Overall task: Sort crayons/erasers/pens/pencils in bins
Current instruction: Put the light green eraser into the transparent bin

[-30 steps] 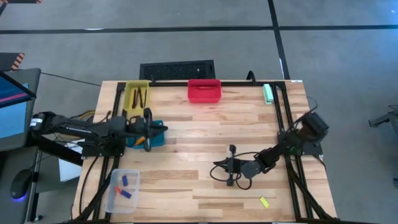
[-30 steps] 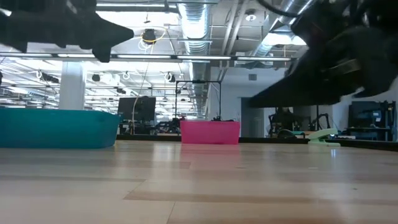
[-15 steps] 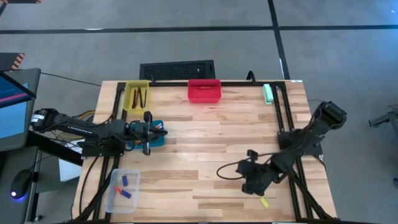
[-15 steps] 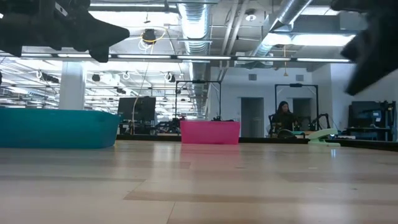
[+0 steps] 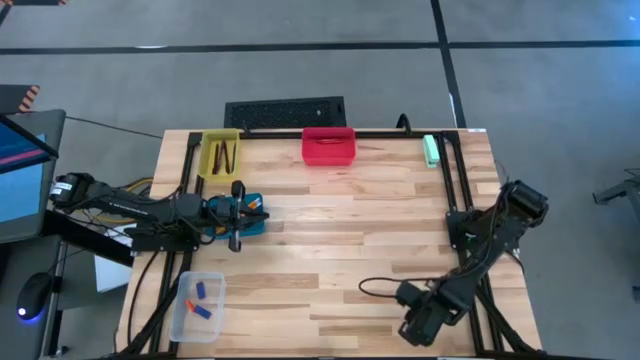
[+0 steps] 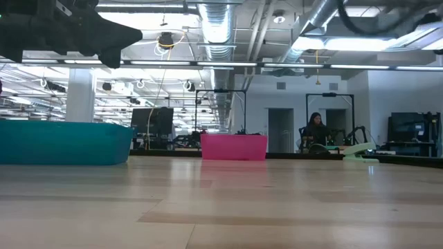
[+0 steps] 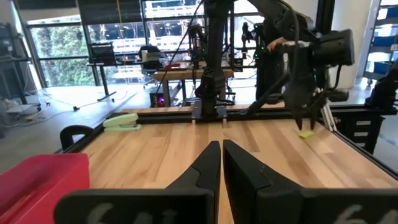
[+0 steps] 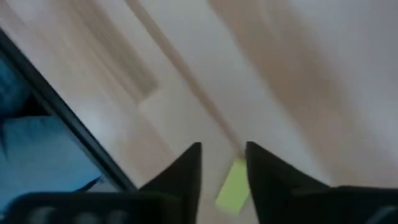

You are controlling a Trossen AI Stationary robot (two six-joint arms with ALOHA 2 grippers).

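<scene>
- Fingers: the right gripper (image 8: 222,163) shows its two dark fingers (image 8: 186,165) parted, with the yellow eraser (image 8: 232,185) lying in the gap between them, not yet pinched. The left gripper (image 7: 221,152) has its fingers pressed together on nothing.
- Position: in the high view the right gripper (image 5: 420,322) hangs over the table's (image 5: 340,210) near right corner, hiding the eraser beneath it; the left gripper (image 5: 238,213) waits at the teal-blue bin (image 5: 252,222).
- Bins: the clear bin (image 5: 197,305) at near left holds blue and orange-red erasers; the yellow bin (image 5: 221,154) and red bin (image 5: 329,145) stand along the far edge.
- Handling, judged: the eraser is likely light, slightly yielding and grippy; being small, it could tip or skid if struck off-centre.
- Hold, judged: pinch across its short width at mid-length, fingertips low against the wood.
</scene>
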